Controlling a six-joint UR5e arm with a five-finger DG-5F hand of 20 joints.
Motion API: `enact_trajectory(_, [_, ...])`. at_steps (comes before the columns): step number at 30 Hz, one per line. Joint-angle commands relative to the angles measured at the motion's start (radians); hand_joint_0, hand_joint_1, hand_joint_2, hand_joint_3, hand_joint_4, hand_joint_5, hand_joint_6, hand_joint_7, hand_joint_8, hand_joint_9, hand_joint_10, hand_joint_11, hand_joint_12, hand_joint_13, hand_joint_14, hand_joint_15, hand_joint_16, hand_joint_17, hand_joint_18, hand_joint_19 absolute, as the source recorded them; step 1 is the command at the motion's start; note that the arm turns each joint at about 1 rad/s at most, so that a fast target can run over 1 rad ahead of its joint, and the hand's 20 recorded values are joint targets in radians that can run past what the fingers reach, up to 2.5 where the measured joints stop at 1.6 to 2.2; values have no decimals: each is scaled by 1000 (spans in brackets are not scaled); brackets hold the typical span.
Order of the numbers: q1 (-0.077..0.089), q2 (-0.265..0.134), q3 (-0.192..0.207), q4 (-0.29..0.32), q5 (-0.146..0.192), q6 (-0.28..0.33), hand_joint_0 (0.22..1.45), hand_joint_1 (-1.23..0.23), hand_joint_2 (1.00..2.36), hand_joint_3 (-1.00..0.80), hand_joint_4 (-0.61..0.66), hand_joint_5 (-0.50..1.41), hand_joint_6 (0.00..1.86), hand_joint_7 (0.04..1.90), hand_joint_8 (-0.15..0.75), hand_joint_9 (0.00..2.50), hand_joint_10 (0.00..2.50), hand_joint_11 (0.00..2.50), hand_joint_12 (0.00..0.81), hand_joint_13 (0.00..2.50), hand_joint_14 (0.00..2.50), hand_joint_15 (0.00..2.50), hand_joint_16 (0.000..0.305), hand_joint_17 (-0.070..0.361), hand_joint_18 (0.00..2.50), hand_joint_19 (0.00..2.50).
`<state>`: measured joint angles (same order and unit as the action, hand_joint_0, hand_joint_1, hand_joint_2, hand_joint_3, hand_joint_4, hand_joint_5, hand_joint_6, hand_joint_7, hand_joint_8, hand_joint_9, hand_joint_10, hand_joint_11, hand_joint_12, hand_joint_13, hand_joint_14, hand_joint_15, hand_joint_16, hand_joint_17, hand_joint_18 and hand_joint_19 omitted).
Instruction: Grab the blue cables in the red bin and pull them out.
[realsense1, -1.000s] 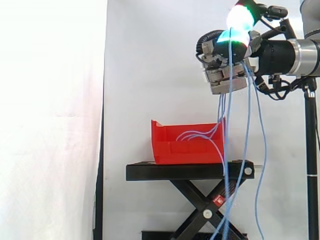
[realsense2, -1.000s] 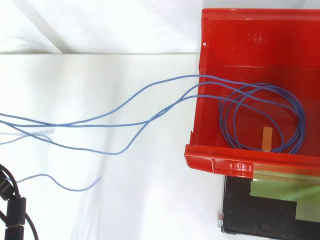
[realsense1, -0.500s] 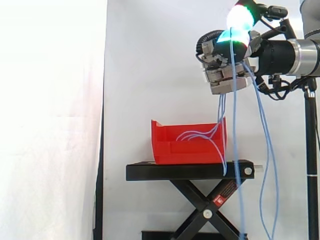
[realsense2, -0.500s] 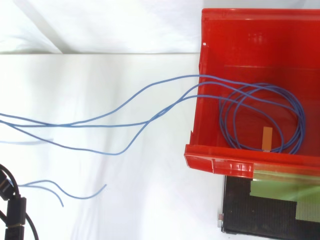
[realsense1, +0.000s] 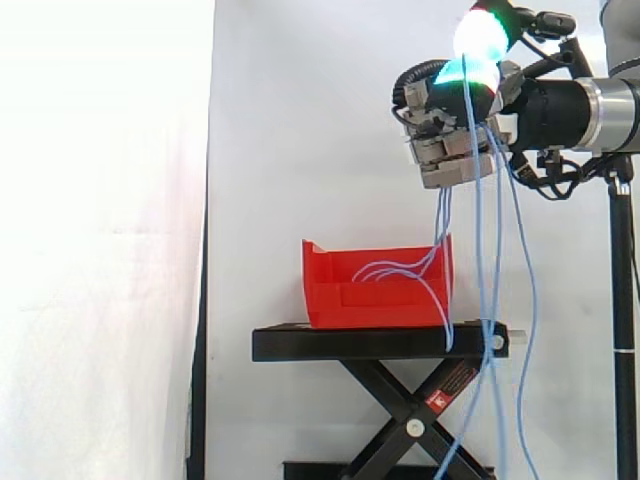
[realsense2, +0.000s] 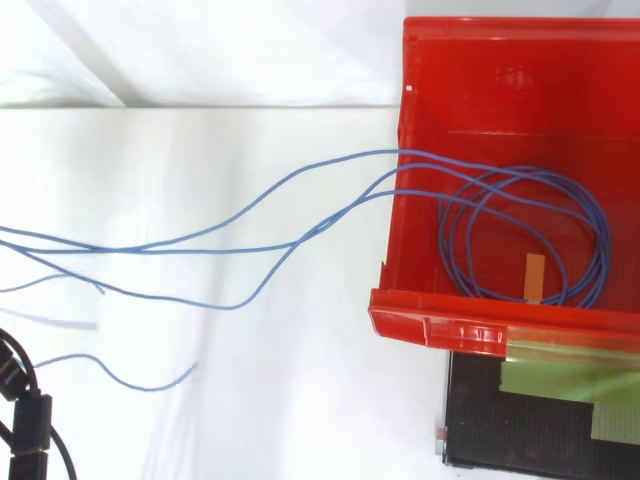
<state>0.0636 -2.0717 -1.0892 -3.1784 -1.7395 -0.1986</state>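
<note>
The white curtain (realsense1: 300, 120) hangs behind everything. In front of it the black bench (realsense1: 370, 343) stands on crossed legs and carries the red bin (realsense1: 370, 300) on its top, open side up. In the side view my hand (realsense1: 450, 150) hangs high above the bin's right end, well clear of its rim, held nearly level. My hand is partly open, the blue cables (realsense1: 481, 250) hanging from it, a green light glowing at its top.

From my hand a few strands drop almost straight down into the bin's right end, so their long axis there is close to upright. Other strands fall from the hand outside the bin, past the right end of the bench and down towards the floor.

From above, part of the cables lies coiled in round loops (realsense2: 530, 235) on the bin's floor. Several strands leave the coil, cross the bin's left wall and run leftwards to the view's edge. A small orange strip (realsense2: 535, 277) lies on the bin's floor under the coil's lower edge.
</note>
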Motion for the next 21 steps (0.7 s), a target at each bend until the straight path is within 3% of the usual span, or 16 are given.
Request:
enact_trajectory(1, [1, -1, -1, 0, 0, 0, 966, -976, 1008, -792, 198, 1084, 280, 799, 221, 1604, 26, 1927, 310, 1234, 2168, 984, 37, 83, 1195, 1435])
enact_trajectory(21, [-1, 1, 0, 0, 0, 0, 968, -976, 1008, -797, 198, 1086, 269, 809, 225, 1610, 2, 1928, 308, 1238, 2133, 998, 36, 82, 1194, 1432])
